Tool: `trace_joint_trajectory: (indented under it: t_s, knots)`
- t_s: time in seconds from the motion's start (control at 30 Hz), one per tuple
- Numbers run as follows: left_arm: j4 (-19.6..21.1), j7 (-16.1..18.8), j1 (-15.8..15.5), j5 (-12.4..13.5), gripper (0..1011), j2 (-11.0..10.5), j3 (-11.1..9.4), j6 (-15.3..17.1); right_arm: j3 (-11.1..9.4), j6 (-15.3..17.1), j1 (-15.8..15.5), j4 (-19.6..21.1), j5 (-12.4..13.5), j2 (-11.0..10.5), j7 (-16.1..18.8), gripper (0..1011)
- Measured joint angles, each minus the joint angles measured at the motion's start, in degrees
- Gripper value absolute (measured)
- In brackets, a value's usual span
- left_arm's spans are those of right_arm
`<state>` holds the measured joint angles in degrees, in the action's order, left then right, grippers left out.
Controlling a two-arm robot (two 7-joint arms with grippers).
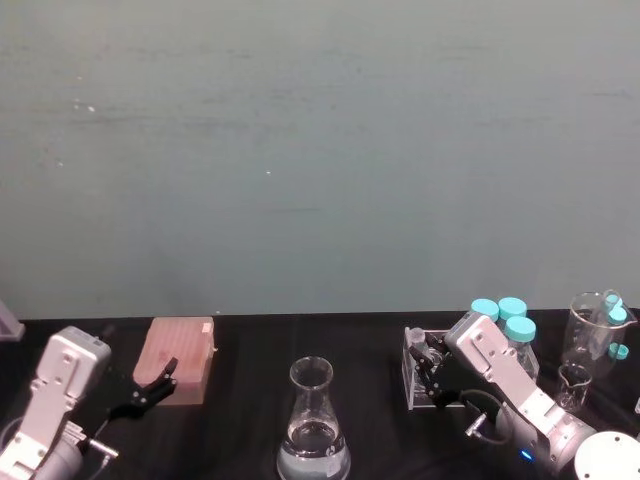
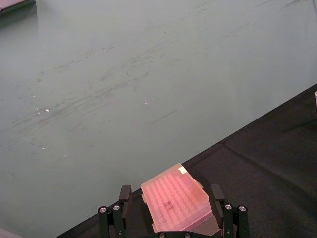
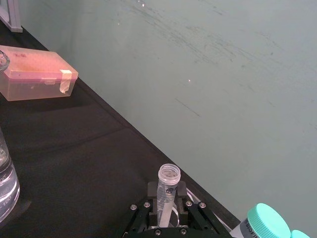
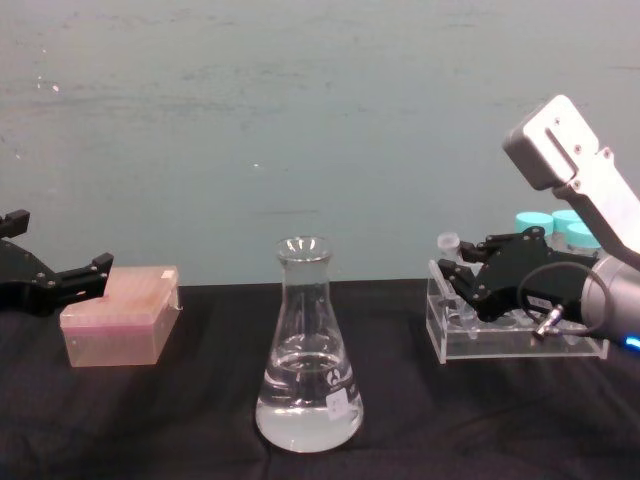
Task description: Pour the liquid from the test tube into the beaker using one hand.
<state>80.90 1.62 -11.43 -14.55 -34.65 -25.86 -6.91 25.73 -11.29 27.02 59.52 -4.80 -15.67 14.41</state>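
Note:
The beaker (image 4: pixel 308 360), a clear conical flask with a small white label near its base, stands at the table's front middle (image 1: pixel 313 425) holding clear liquid (image 4: pixel 305 412) low down. The test tube (image 3: pixel 167 184), slim, clear and uncapped, stands slightly tilted at the left end of the acrylic rack (image 4: pixel 520 342). My right gripper (image 4: pixel 461 285) is shut on it, one finger on each side, well to the right of the beaker (image 3: pixel 6 183). Whether the tube (image 1: pixel 416 340) holds liquid I cannot tell. My left gripper (image 1: pixel 155 386) rests open at the far left.
A pink lidded box (image 1: pixel 178 358) lies just ahead of the left gripper (image 2: pixel 171 218). Teal-capped tubes (image 1: pixel 505 315) stand behind the rack (image 1: pixel 412 388), with clear glassware (image 1: pixel 590 335) at the far right. A grey-green wall backs the black table.

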Motion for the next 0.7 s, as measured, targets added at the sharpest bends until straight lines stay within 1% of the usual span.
trace_joint_trajectory:
  t_s: [0.13,0.7]
  knots:
    - [0.0,0.0,0.0,0.0,1000,0.0,0.0,0.0,-0.1,0.0,-0.01,0.0,-0.06,0.03,0.02,223]
    - [0.0,0.0,0.0,0.0,1000,0.0,0.0,0.0,-3.37,0.65,-2.0,2.03,-0.33,0.52,2.04,222]
